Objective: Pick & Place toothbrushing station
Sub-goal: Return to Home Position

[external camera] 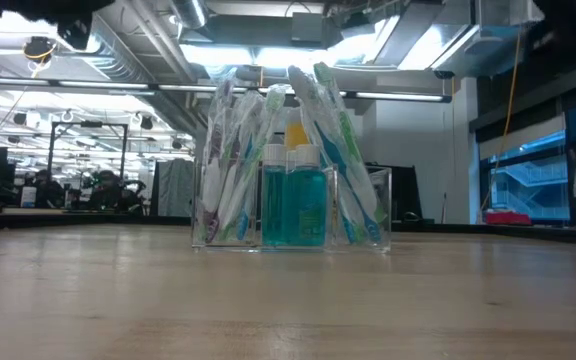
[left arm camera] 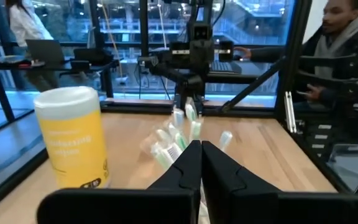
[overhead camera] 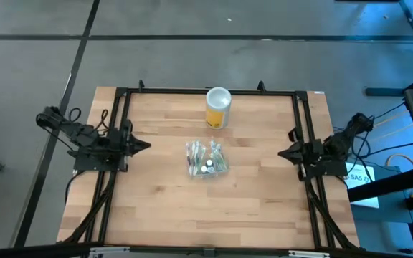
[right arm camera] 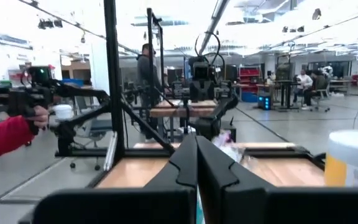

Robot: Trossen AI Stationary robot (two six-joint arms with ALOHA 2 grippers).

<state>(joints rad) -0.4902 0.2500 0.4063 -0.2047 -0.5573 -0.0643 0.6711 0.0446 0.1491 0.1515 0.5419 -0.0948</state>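
Observation:
The toothbrushing station (overhead camera: 206, 159) is a small clear plastic container that stands by its base on the wooden table's middle. It holds several toothbrushes and two teal bottles (external camera: 293, 205); it also shows in the left wrist view (left arm camera: 182, 140). My left gripper (overhead camera: 147, 146) is shut and empty at the table's left edge. My right gripper (overhead camera: 280, 153) is shut and empty at the right edge. Both point toward the station from well apart.
A yellow cylindrical canister with a white lid (overhead camera: 218, 107) stands upright near the table's far edge, beyond the station; it also shows in the left wrist view (left arm camera: 73, 137). A black frame (overhead camera: 206, 92) runs along the table's far and side edges. People show in the room beyond.

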